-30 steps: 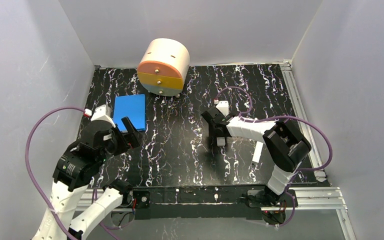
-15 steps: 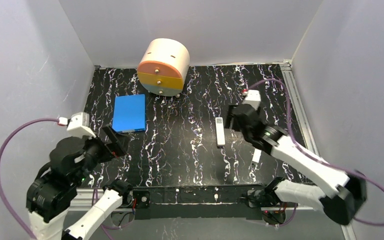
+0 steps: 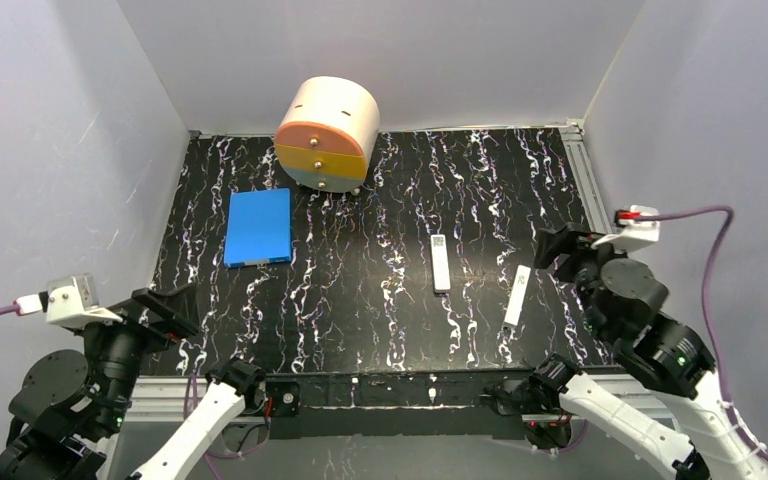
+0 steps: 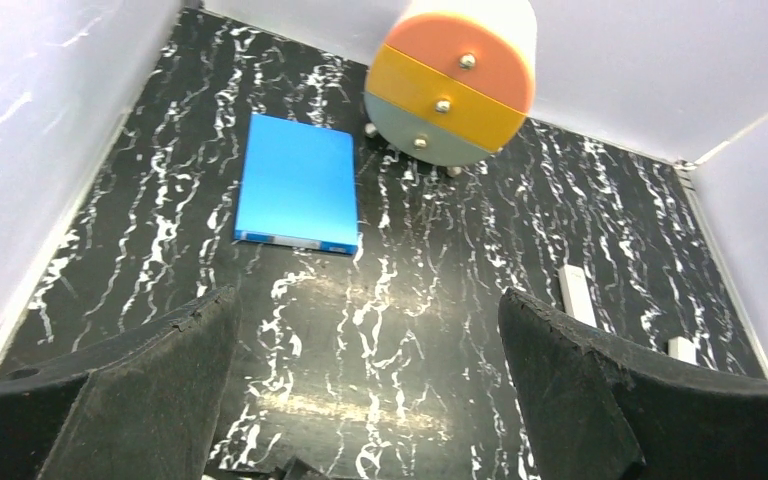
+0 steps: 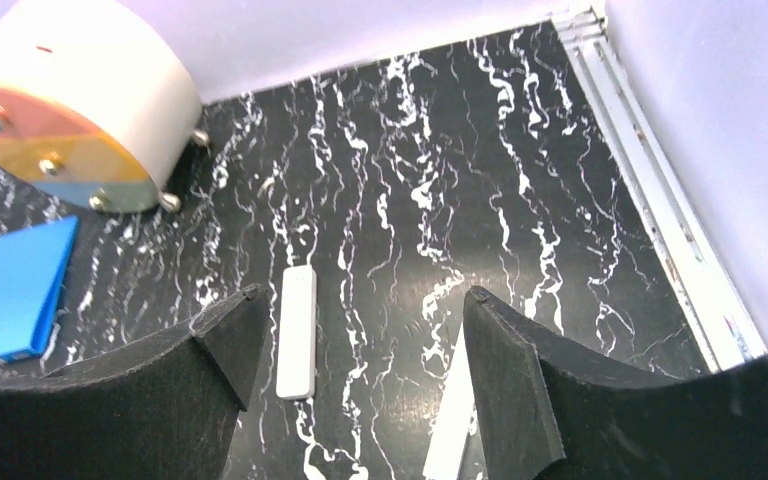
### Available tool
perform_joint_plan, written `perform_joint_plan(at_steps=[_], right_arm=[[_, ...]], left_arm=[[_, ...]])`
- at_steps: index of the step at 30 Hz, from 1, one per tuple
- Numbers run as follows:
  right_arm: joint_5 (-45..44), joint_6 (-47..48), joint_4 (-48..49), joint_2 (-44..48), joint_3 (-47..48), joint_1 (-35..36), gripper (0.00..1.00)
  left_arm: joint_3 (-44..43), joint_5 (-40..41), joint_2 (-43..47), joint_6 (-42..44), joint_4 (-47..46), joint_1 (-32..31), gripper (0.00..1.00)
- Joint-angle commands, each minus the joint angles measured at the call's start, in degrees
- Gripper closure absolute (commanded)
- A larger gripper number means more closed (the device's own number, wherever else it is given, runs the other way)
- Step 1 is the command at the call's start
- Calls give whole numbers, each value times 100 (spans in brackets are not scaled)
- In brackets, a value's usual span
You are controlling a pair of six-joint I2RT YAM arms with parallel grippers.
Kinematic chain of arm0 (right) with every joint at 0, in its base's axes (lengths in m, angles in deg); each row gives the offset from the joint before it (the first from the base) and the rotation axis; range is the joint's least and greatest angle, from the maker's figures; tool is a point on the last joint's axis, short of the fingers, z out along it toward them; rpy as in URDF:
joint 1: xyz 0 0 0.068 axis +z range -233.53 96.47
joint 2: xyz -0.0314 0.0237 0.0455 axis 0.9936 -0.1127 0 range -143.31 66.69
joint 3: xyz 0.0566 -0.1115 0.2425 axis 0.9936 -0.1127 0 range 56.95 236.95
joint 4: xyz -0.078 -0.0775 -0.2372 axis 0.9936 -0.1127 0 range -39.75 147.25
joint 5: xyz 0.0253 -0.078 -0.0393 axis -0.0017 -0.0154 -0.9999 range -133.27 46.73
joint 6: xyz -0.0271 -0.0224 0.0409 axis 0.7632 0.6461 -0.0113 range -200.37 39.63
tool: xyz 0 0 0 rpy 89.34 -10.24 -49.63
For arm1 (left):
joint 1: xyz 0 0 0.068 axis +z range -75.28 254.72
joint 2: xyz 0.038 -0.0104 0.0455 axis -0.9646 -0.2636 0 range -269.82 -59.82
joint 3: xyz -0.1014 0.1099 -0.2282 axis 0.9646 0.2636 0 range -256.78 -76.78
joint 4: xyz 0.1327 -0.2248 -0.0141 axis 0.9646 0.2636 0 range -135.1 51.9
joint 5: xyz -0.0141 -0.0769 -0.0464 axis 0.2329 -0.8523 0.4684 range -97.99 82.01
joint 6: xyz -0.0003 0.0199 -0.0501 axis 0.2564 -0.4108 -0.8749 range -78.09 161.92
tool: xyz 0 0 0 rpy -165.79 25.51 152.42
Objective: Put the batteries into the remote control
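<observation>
At near left, left gripper (image 4: 365, 300) jaws spread wide, nothing between. Near right, right gripper (image 5: 362, 295) released too, empty. Label-side up, remote control (image 3: 441, 265) lies right of centre, apart from both. Right of it, white bar (image 3: 516, 296); blue box (image 3: 259, 227) left; round drawer unit (image 3: 327, 135) far.

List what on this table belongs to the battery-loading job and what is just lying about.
Job:
- remote control, lying label side up
- batteries: none visible

Lying about:
- white bar
- flat blue box
- round drawer unit
</observation>
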Motion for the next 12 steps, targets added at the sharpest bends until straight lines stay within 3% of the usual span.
perform_joint_plan(at_steps=[1,12], right_arm=[[-263,241,-25,293,410,-23,21],[-324,407,304,736,553,-43,20]], left_arm=[[-71,683,70,214,256,16,2],[157,848,96,-41,249,20,2]])
